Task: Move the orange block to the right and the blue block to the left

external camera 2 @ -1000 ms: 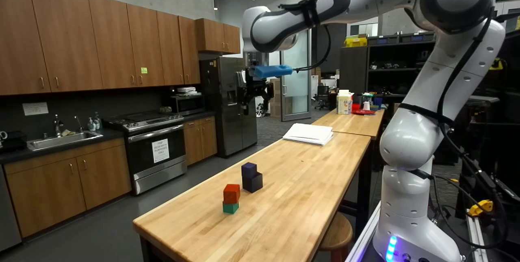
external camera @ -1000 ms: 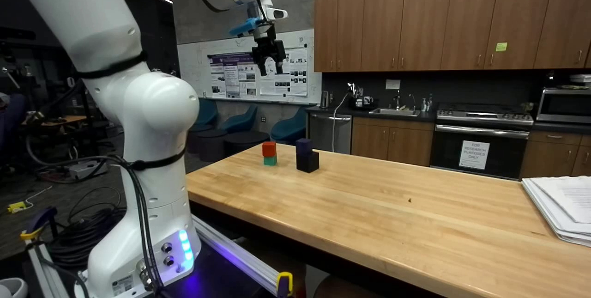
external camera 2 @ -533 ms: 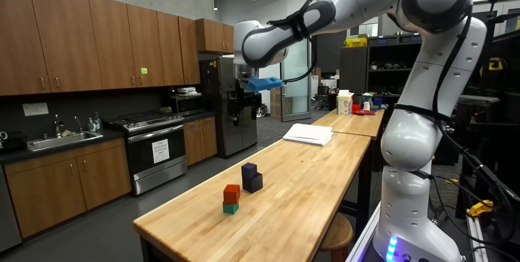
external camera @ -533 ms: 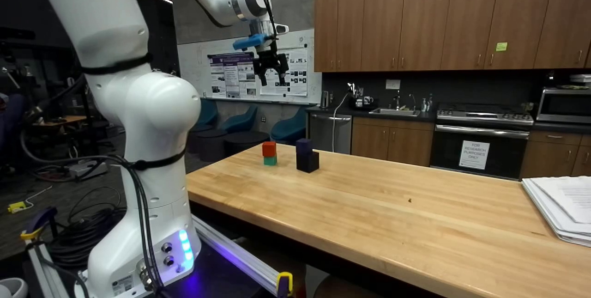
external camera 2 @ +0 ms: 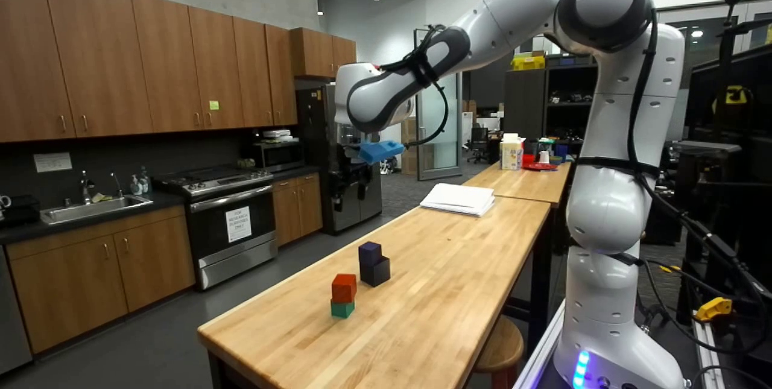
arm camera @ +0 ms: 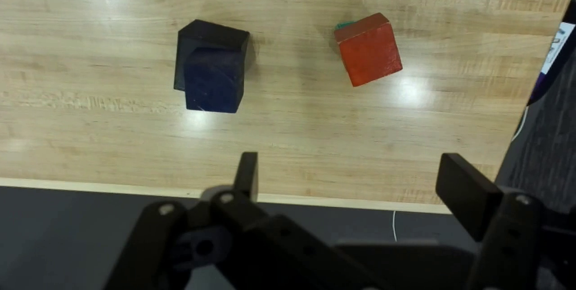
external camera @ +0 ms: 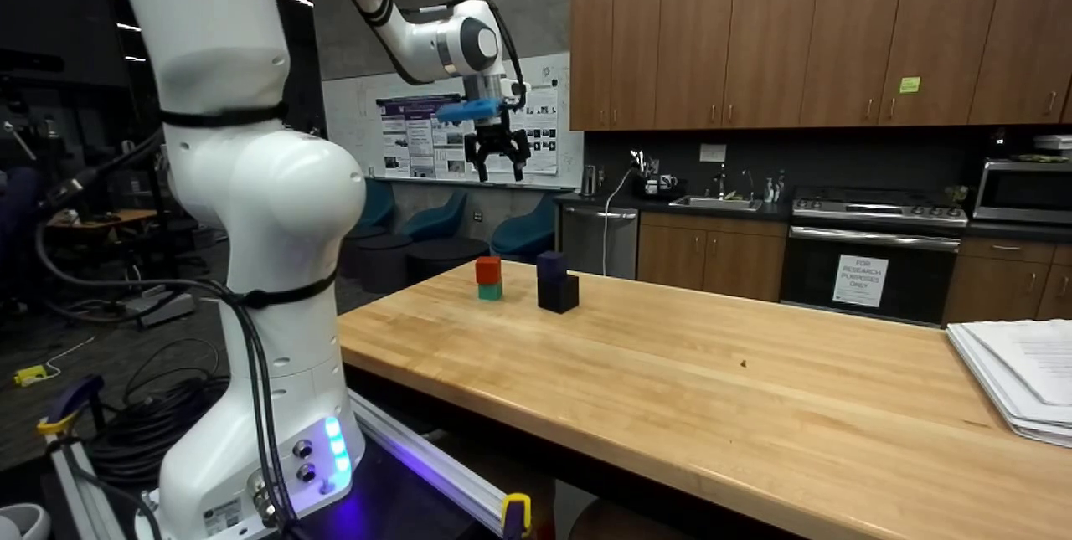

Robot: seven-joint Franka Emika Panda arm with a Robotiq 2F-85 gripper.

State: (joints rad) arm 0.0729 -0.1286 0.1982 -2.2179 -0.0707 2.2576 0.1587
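Now your pincer point(arm camera: 348, 167) drops, spread apart, nearer the orange block point(arm camera: 371, 54) and blue block point(arm camera: 212, 82) below, apparently for grasping.

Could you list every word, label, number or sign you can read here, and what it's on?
"FOR RESEARCH PURPOSES ONLY": white notice on the oven door.
Posters on the whiteboard: too small to read.
White sheet on the dark wall: too small.
Paper stack on the table: printing too blurred.
Label on the robot's base: too small.
Carton on the far table: too small.
Sticky note on a cupboard: too small to tell.
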